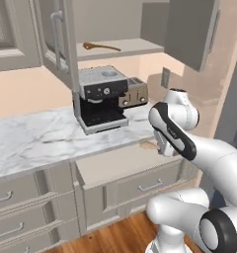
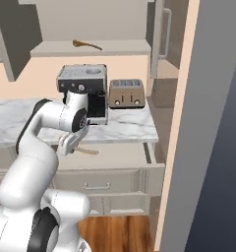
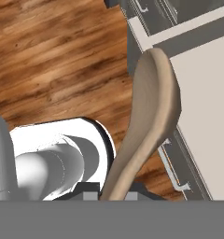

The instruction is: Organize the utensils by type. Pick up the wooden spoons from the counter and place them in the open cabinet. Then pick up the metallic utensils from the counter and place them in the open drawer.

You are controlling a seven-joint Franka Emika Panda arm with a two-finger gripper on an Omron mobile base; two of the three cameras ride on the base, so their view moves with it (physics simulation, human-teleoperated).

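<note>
The pale wooden spoon [image 3: 153,107] sits clamped in the gripper [image 2: 71,144]; lift high, clearing the cabinet [image 2: 90,48] shelf edge before release.

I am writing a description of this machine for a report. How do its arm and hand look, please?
The arm is built of glossy white, rounded segments, with dark grey to black bands and caps at the joints. No loose cables are visible. The hand is a small pale grey block, and in the hand view its two fingertips are small, dark and square.
</note>
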